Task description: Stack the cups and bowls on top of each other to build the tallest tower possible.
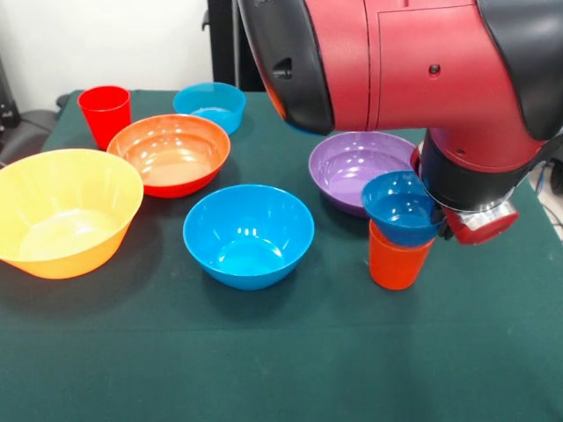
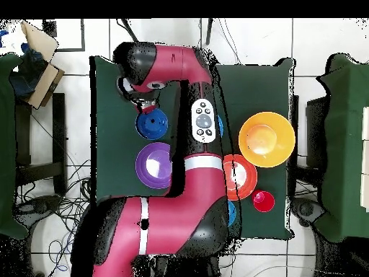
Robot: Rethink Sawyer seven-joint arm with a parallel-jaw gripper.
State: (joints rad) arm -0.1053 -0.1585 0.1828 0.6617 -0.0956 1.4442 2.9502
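settling the small blue bowl (image 1: 400, 207) level on the orange cup (image 1: 398, 257) just beside the gripper (image 1: 449, 227), we should release gently; the gripper holds the bowl.

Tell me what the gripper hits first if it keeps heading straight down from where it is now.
Most likely the orange cup under the small blue bowl in its grip: the gripper appears right at that bowl's edge.

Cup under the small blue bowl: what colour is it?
Orange. The cup shows best in the front view, upright beneath the small blue bowl; the bowl hides it from overhead.
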